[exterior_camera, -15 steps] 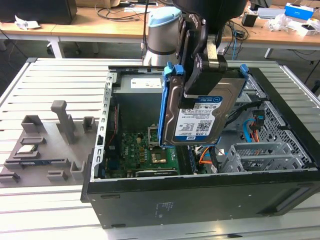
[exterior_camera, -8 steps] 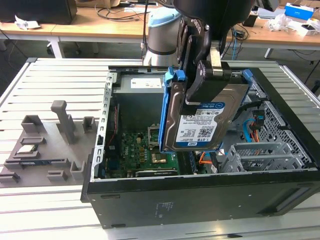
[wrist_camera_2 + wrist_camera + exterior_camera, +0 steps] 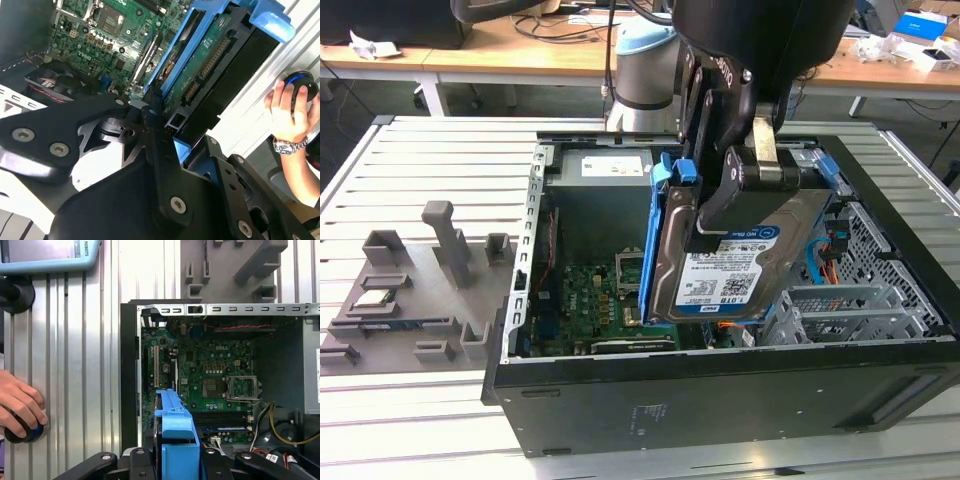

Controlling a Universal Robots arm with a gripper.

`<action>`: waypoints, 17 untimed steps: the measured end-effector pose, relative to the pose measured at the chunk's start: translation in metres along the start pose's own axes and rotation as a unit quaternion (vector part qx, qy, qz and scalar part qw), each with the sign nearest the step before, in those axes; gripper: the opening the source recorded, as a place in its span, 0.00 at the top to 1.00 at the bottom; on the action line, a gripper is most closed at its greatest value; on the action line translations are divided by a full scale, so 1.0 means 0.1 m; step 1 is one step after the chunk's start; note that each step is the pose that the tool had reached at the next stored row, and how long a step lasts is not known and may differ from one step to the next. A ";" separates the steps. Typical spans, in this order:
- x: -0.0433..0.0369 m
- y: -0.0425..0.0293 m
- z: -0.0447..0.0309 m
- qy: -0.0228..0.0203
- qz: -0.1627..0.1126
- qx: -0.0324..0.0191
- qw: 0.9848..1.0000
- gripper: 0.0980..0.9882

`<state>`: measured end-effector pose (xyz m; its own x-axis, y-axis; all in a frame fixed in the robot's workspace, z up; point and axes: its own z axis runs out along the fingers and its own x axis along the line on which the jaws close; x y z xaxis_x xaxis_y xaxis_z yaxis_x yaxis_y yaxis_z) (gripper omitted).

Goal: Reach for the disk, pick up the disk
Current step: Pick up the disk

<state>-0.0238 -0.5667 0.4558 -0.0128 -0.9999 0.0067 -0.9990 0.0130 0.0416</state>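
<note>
The disk (image 3: pixel 732 272), a silver hard drive with a white-and-blue label and a blue bracket (image 3: pixel 656 240) along its edge, hangs tilted on edge above the open computer case (image 3: pixel 720 400). My gripper (image 3: pixel 738 178) is shut on the disk's upper part, one black finger across its labelled face. In the second wrist view the disk's green circuit-board side (image 3: pixel 205 65) runs away from my gripper (image 3: pixel 162 127). In the first wrist view the blue bracket (image 3: pixel 175 430) stands between the black fingers (image 3: pixel 216 462).
Below the disk lie the motherboard (image 3: pixel 590 290) and a metal drive cage (image 3: pixel 865 300); a grey power supply (image 3: pixel 600 190) sits at the case's back. A grey fixture (image 3: pixel 420 290) stands on the slatted table. A person's hand (image 3: pixel 17 405) rests on a round knob beside the case.
</note>
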 end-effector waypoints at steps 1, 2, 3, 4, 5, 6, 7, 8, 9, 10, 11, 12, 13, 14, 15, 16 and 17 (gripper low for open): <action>0.012 0.000 0.000 0.000 0.000 0.000 1.000 0.70; 0.022 0.000 0.000 0.000 0.000 0.000 1.000 0.70; 0.055 -0.001 0.000 0.000 0.000 0.000 1.000 0.70; 0.072 -0.001 0.000 0.000 0.000 0.000 1.000 0.70; 0.078 0.000 0.000 0.000 0.000 0.000 1.000 0.70; 0.078 -0.001 0.000 0.000 0.000 0.000 1.000 0.70; 0.078 -0.001 0.000 0.000 0.000 0.000 1.000 0.70; 0.078 -0.001 0.000 0.000 0.000 0.000 1.000 0.70; 0.078 -0.001 0.000 0.000 0.000 0.000 1.000 0.70; 0.078 -0.004 0.000 0.000 0.000 0.000 1.000 0.70; 0.078 -0.012 -0.001 0.000 0.000 0.000 1.000 0.70; 0.077 -0.040 -0.002 0.000 0.000 0.000 1.000 0.70; 0.076 -0.072 -0.003 0.000 0.000 0.000 1.000 0.70; 0.074 -0.154 -0.007 0.000 0.000 0.000 1.000 0.70; 0.068 -0.219 -0.009 0.000 0.000 0.000 1.000 0.70; 0.059 -0.280 -0.012 0.000 0.000 0.000 1.000 0.70; 0.052 -0.321 -0.013 0.000 0.000 0.000 1.000 0.70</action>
<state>0.0082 -0.5723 0.4559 -0.0128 -0.9999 0.0068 -0.9990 0.0130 0.0417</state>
